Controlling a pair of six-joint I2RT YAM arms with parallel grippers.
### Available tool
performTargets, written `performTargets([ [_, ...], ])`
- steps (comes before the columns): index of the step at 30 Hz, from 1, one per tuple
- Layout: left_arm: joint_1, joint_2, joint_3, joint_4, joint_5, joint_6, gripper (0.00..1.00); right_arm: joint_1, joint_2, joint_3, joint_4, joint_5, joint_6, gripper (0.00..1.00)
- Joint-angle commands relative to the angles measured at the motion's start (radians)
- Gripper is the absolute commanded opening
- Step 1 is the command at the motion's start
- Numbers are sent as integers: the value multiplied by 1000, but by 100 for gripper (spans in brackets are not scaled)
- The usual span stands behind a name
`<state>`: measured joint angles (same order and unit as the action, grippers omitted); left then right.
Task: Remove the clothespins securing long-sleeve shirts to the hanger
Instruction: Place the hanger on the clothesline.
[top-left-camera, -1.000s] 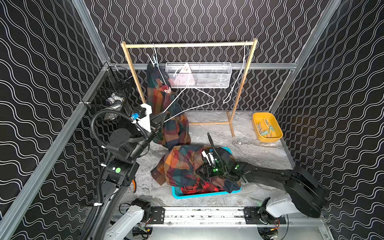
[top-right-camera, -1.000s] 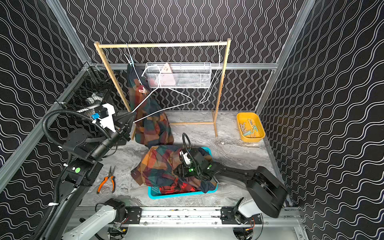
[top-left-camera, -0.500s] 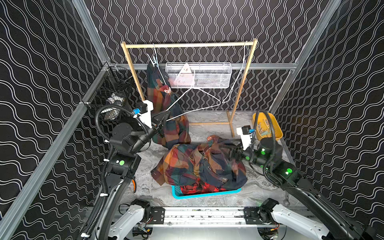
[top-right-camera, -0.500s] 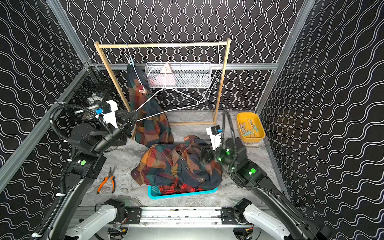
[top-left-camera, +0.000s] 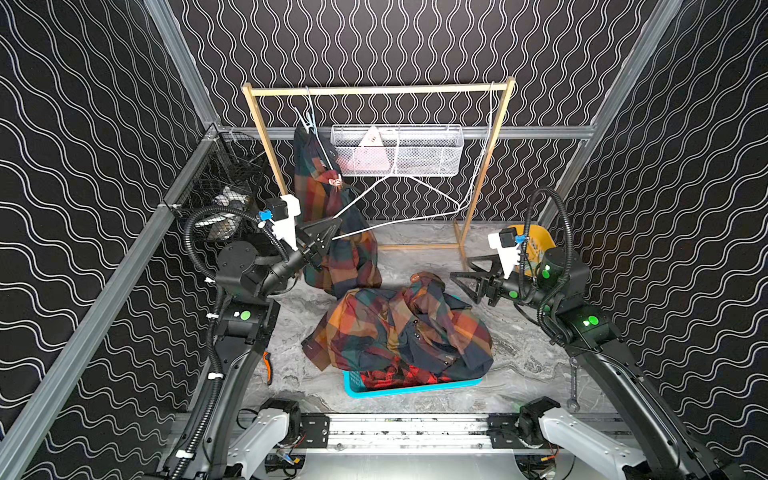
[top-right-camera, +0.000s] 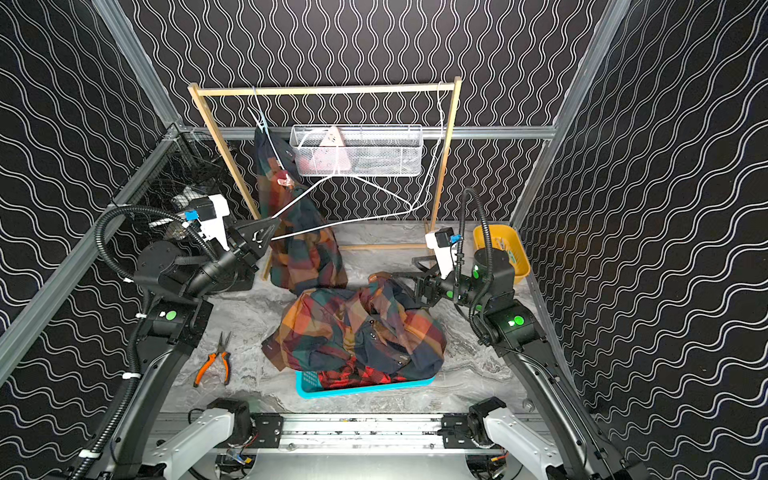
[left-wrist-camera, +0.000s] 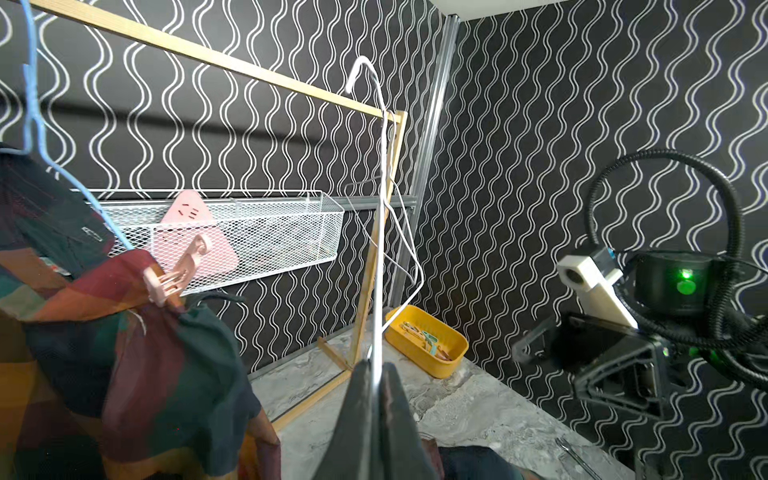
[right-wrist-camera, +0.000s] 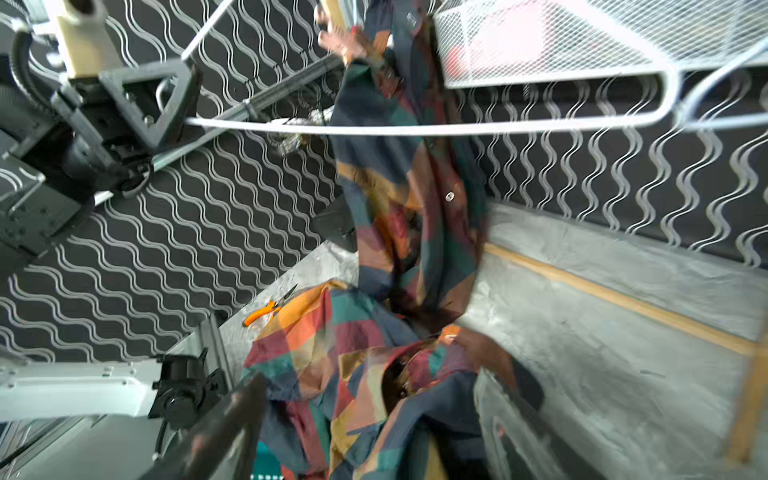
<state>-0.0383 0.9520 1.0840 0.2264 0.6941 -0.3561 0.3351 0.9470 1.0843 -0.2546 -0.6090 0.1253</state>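
Observation:
A checked long-sleeve shirt (top-left-camera: 353, 257) (top-right-camera: 307, 257) hangs from a pale blue hanger at the rack's left end. A pink clothespin (top-left-camera: 334, 181) (top-right-camera: 284, 179) (left-wrist-camera: 176, 274) is clipped on its shoulder. My left gripper (top-left-camera: 332, 226) (left-wrist-camera: 376, 365) is shut on the end of a bare white wire hanger (left-wrist-camera: 376, 249) (right-wrist-camera: 457, 129), holding it out in front of the rack. A second checked shirt (top-left-camera: 399, 328) lies heaped over a red-and-black one (top-left-camera: 399, 376) in a teal basket (top-left-camera: 411, 388). My right gripper (top-left-camera: 463, 269) (right-wrist-camera: 372, 382) is open and empty, just right of the heap.
The wooden rack (top-left-camera: 374, 89) stands at the back, with a white mesh basket (top-left-camera: 415, 153) on the wall behind it. A yellow tray (top-right-camera: 503, 249) (left-wrist-camera: 428, 345) with several loose clothespins sits at back right. Orange pliers (top-right-camera: 214, 365) lie at front left. A black wire crate (top-left-camera: 224, 183) stands at the left wall.
My right arm has lifted out of the shirt heap and drawn back to the right, and its jaws have opened. The heap's top fold has settled. My left gripper still holds the white hanger.

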Motion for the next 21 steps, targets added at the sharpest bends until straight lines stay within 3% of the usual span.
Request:
performTargets([
  [1,12,-2,31,-3,54,36,0,-50,17,43,87,-103,-11,80],
  [5,22,-13,48,-73,89,105,0,-83,54,114,171,-150,-9,80],
  [10,23,-1,88,-119,228,153,0,-134,114,135,257,-208,-42,80],
  [17,24,15,93,-74,332,125,0,-252,137,58,426,-290,-7,80],
  [21,24,20,87,-30,360,91,0,-269,160,61,419,-319,-46,80],
])
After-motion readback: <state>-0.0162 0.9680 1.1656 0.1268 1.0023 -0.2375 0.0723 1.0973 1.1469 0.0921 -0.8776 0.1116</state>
